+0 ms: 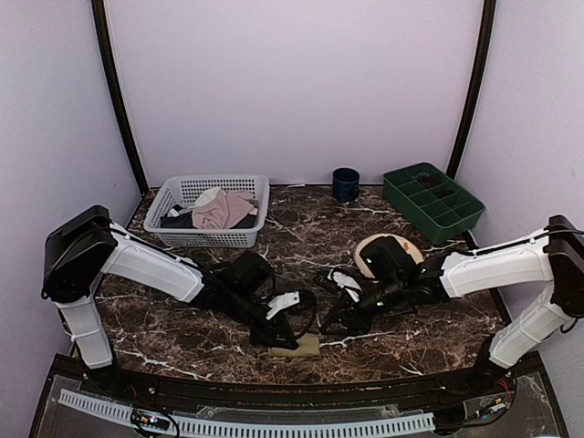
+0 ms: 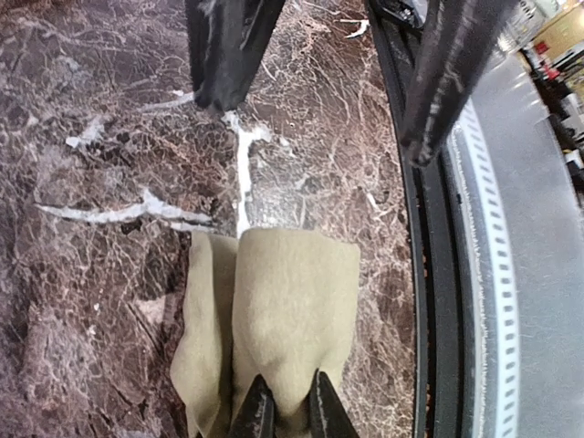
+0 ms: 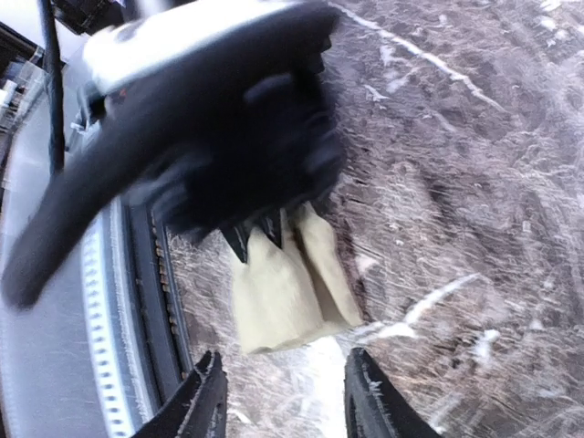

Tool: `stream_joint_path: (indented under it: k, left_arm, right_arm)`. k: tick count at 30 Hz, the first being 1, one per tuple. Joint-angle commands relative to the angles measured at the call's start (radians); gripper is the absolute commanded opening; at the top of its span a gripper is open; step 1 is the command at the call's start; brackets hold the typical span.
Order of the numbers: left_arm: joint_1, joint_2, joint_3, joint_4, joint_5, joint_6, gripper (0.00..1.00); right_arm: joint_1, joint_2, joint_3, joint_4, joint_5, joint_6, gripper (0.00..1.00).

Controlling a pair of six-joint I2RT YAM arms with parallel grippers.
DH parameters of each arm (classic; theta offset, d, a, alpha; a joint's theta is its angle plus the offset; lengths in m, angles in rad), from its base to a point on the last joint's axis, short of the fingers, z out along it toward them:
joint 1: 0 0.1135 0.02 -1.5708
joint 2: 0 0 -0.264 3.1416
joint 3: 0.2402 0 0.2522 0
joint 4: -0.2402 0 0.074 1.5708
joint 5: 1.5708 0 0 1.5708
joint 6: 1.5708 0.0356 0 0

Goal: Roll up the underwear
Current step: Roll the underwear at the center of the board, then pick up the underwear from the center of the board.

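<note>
The underwear [image 1: 308,346] is a small folded khaki bundle at the bottom centre of the top view, on the marble counter [image 1: 301,228] close to its near edge. The left end effector [image 2: 290,418] is narrow, its two tips pinching one end of the bundle (the right wrist view shows the same pinch from the opposite side). The right end effector [image 3: 285,401] stands wide with nothing between its fingers, just off the bundle's free end and not touching it. At upper left of the top view, a white basket [image 1: 210,239] holds a pink garment [image 1: 224,208] and a dark garment [image 1: 179,220]. A blue mug [image 1: 345,183] and a green tray [image 1: 432,199] sit at upper right. A round plate [image 1: 363,254] is partly hidden by the right arm [image 1: 493,263].
</note>
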Motion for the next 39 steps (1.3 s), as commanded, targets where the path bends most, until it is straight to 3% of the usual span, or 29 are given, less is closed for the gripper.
stream_joint_path:
  k: [1, 9, 18, 26, 36, 39]
  left_arm:
    - [0.034, 0.074, 0.033, -0.098, 0.157, -0.057, 0.01]
    - [0.087, 0.206, 0.121, -0.148, 0.336, -0.11, 0.01]
    - [0.116, 0.324, 0.223, -0.2, 0.476, -0.148, 0.01]
    - [0.131, 0.375, 0.252, -0.197, 0.518, -0.17, 0.01]
    - [0.154, 0.401, 0.287, -0.256, 0.536, -0.13, 0.02]
    - [0.163, 0.402, 0.284, -0.265, 0.542, -0.121, 0.04]
  right_arm:
    - [0.065, -0.075, -0.037, 0.015, 0.167, -0.085, 0.47]
    - [0.243, -0.133, -0.049, 0.02, 0.423, -0.218, 0.51]
    - [0.314, 0.053, 0.062, -0.01, 0.462, -0.347, 0.51]
    - [0.335, 0.168, 0.118, -0.007, 0.503, -0.392, 0.51]
    - [0.342, 0.242, 0.063, 0.006, 0.557, -0.366, 0.43]
    - [0.348, 0.258, 0.063, -0.01, 0.598, -0.357, 0.46]
